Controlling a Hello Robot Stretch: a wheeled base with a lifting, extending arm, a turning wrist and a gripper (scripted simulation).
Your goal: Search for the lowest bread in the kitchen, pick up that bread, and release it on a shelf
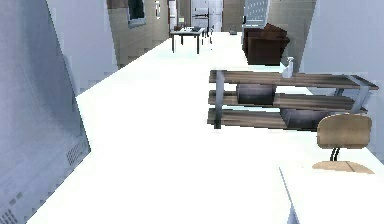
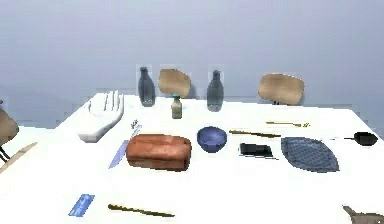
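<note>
A reddish-brown loaf of bread point(image 2: 160, 151) lies on the white table point(image 2: 230, 190) in the arm side view, a little left of the middle. In the forward view a low shelf unit point(image 1: 290, 98) of wooden boards in a metal frame stands at the right, past the table's corner point(image 1: 330, 195). Dark boxes point(image 1: 256, 94) sit on its lower boards, and a small spray bottle point(image 1: 288, 66) stands on top.
Around the loaf on the table are a white hand statue point(image 2: 103, 115), two glass bottles point(image 2: 146, 87), a small bottle point(image 2: 177, 106), a blue bowl point(image 2: 211, 139), a plate point(image 2: 309, 153) and cutlery. Wooden chairs point(image 2: 281, 89) stand behind. White floor point(image 1: 160, 120) leads to a brown armchair point(image 1: 265, 45).
</note>
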